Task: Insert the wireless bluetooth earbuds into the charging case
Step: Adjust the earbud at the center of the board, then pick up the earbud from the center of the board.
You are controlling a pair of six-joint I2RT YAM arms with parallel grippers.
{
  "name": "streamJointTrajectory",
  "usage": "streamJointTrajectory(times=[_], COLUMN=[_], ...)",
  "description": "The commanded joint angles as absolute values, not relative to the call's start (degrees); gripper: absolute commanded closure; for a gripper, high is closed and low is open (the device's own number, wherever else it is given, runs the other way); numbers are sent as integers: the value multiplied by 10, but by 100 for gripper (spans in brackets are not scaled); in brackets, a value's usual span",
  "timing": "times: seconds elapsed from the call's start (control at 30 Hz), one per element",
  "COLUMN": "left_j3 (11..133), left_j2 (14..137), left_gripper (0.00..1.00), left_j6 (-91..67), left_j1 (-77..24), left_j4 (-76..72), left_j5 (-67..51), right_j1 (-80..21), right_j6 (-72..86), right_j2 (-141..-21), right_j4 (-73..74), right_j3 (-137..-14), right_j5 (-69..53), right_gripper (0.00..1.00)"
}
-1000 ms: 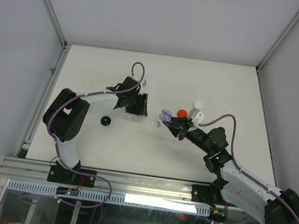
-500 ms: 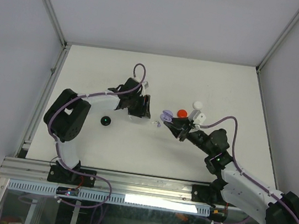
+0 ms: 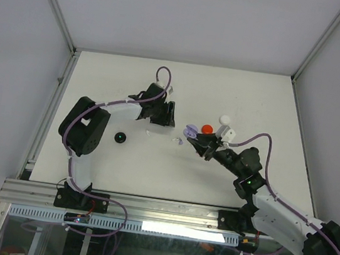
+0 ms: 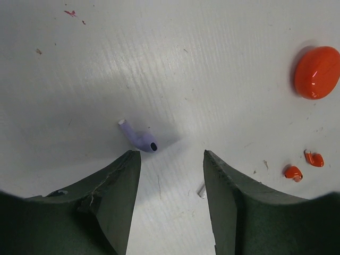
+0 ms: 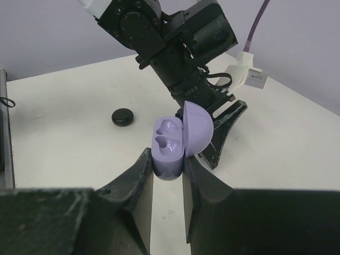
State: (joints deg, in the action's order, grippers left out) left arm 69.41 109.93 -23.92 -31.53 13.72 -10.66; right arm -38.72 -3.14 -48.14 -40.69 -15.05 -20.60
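A lavender earbud (image 4: 139, 139) lies on the white table just beyond my left fingertip, stem pointing up-left. My left gripper (image 4: 171, 156) (image 3: 167, 118) hangs open over the table with nothing between its fingers. Two tiny red earbuds (image 4: 293, 172) lie at the right of the left wrist view. My right gripper (image 5: 168, 164) (image 3: 194, 137) is shut on the lavender charging case (image 5: 169, 146) (image 3: 190, 131). The case's lid stands open and both wells show empty. The left arm's wrist sits right behind the case in the right wrist view.
A red round case (image 4: 317, 71) (image 3: 206, 128) and a white one (image 3: 225, 119) lie near the right gripper. A black round case (image 3: 120, 137) (image 5: 123, 116) lies left of centre. A small white chip (image 4: 202, 190) lies between the left fingers.
The left arm has swung its wrist a little toward the far side and to the right. The right arm still holds the open case in about the same place.
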Motion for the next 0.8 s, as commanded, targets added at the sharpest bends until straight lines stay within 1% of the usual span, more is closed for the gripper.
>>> streamJointTrajectory(times=[0.0, 0.13, 0.2, 0.4, 0.53, 0.77], left_j3=[711, 722, 727, 737, 757, 806], left_j2=[1048, 1043, 1045, 1063, 1088, 1140], left_gripper=[49, 55, 56, 56, 58, 57], left_j6=[-197, -104, -40, 114, 160, 173], left_j1=[-318, -326, -334, -340, -340, -340], left_j4=[118, 122, 122, 130, 149, 205], left_j5=[-78, -55, -41, -90, -115, -131], right_j1=[-385, -385, -385, -385, -385, -386], right_j6=[-34, -34, -34, -32, -32, -33], right_j2=[-465, -465, -462, -458, -453, -446], right_j4=[-424, -418, -414, -405, -398, -387], right_j3=[-144, -145, -146, -145, -146, -147], right_j5=[-190, -187, -187, -187, -186, -186], right_gripper=[91, 91, 91, 91, 91, 91])
